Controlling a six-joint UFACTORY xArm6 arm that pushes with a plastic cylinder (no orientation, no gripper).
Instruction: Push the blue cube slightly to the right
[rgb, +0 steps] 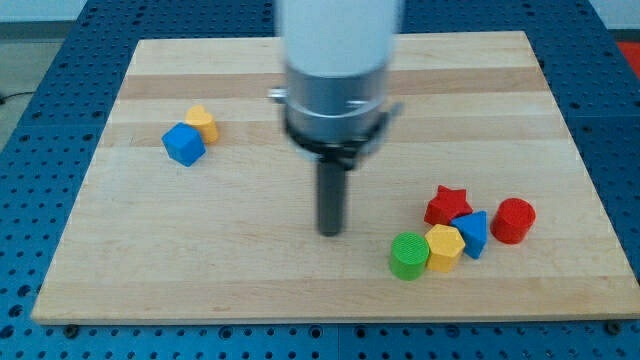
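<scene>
The blue cube (184, 144) sits on the wooden board (300, 290) at the view's left, touching a small yellow block (203, 123) just above and to its right. My tip (330, 232) is the lower end of the dark rod near the board's middle. It stands well to the right of the blue cube and lower in the view, apart from every block.
A cluster lies at the view's lower right: a red star (447, 205), a red cylinder (514, 220), a blue triangular block (474, 233), a yellow hexagonal block (444, 246) and a green cylinder (409, 255). The arm's white and grey body (338, 70) hangs over the board's top middle.
</scene>
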